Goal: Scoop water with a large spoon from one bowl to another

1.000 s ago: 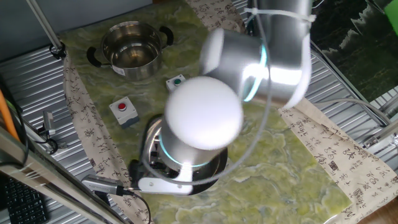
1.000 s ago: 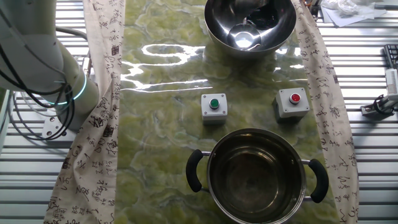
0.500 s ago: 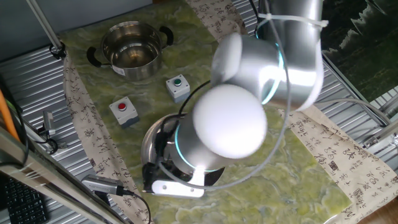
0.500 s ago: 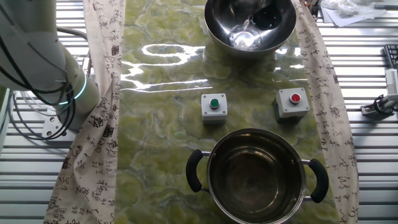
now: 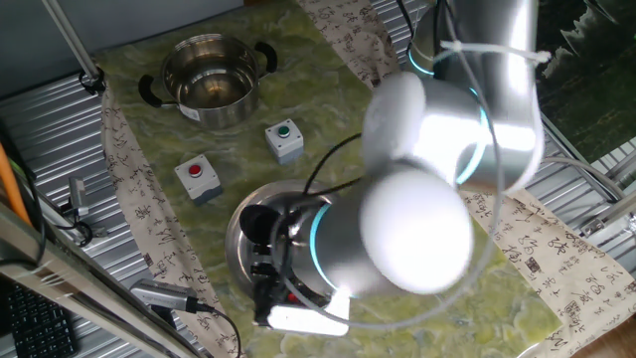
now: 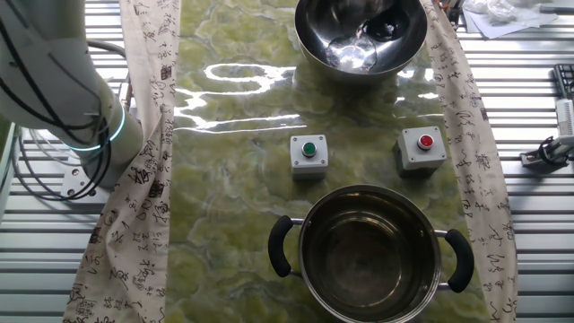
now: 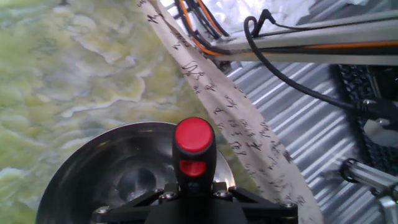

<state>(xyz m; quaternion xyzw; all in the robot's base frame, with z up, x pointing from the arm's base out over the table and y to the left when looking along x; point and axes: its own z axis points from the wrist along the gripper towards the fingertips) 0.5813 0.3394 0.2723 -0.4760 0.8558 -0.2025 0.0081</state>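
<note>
- The gripper (image 7: 194,193), fingers clamped on the large spoon (image 7: 194,152), hangs over the wide bowl (image 7: 74,180): likely the pouring step.
- Next it must carry the spoon to the handled pot (image 6: 371,256) and dip again.

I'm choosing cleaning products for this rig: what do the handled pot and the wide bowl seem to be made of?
The pot looks like brushed steel, with a dull satin sheen, and black loop handles, probably plastic. The wide bowl looks like polished steel, with mirror-sharp reflections.
</note>
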